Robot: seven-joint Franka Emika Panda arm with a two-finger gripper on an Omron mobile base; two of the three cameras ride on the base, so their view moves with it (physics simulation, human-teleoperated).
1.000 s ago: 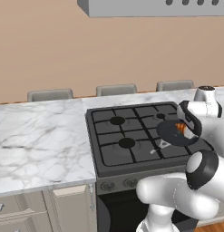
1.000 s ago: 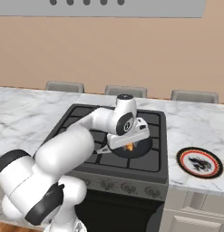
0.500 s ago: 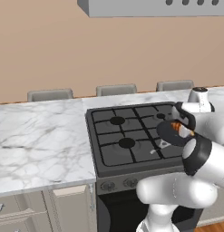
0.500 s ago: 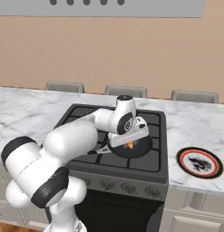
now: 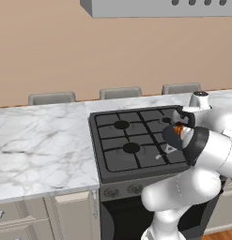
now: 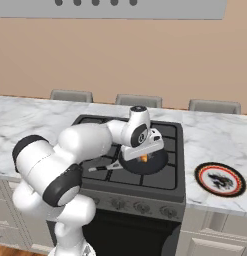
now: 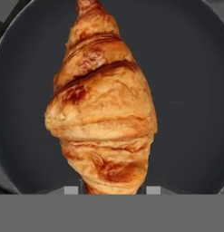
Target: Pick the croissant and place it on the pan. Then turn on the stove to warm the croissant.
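Left base view: arm had swung farther from camera than a second ago; end effector (image 5: 180, 130) stayed over stove (image 5: 136, 143), croissant (image 5: 177, 129) glimpsed at it.

Right base view: croissant (image 6: 143, 158) over pan (image 6: 143, 162), barely shifted; placing probably near.

Hand view: end effector clenched on croissant (image 7: 102, 106) above pan (image 7: 190, 90). No readable writing.
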